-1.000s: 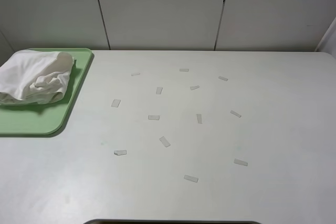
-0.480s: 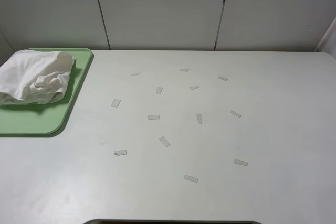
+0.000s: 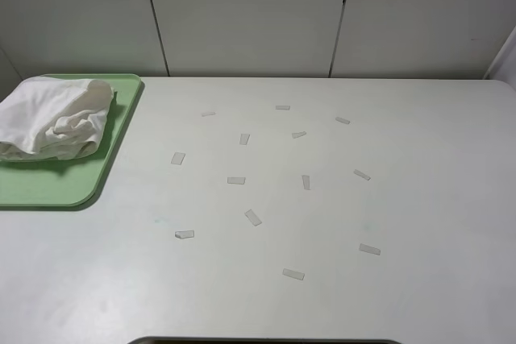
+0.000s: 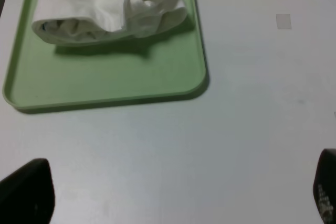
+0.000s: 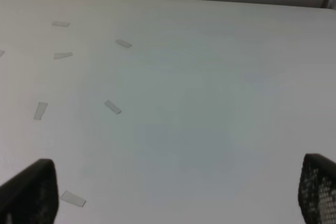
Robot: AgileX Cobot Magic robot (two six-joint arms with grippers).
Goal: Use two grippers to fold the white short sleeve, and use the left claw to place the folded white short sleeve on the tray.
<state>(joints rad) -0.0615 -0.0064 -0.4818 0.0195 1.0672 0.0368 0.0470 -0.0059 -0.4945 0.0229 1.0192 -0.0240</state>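
The white short sleeve [image 3: 55,117] lies bunched in a loose fold on the pale green tray [image 3: 48,187] at the far left of the table. The left wrist view shows the same shirt [image 4: 107,3] on the tray [image 4: 105,80], well away from my left gripper [image 4: 178,192]. That gripper's fingers [image 4: 26,192] stand wide apart over bare table, open and holding nothing. My right gripper [image 5: 173,192] is also open, its fingertips [image 5: 29,192] spread above the table's right side. Neither arm appears in the exterior high view.
Several small pale tape strips [image 3: 235,180] are scattered across the middle of the white table [image 3: 403,199]. Grey wall panels [image 3: 250,14] rise behind the table's far edge. A dark edge [image 3: 266,341] shows at the front.
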